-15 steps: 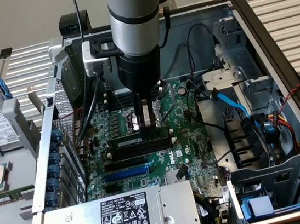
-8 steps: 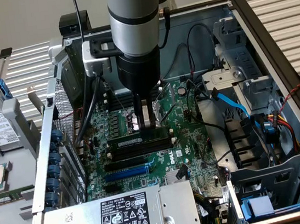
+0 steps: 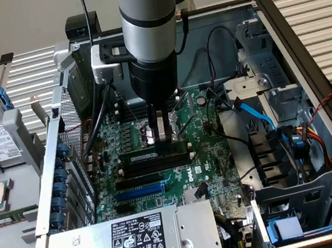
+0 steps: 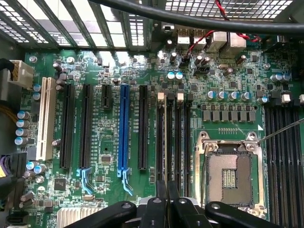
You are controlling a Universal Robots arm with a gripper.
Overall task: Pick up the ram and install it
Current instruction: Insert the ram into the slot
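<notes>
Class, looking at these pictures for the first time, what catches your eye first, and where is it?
The thick grey robot arm plunges into the open computer case, its tool shut on a long green ram stick at the black memory slots. A bright blue expansion slot stands out mid-motherboard.

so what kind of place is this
Likely a computer repair or assembly bench: an opened desktop PC case lies on its side, its green motherboard and bare CPU socket exposed, with a loose hard drive beside it.
</notes>
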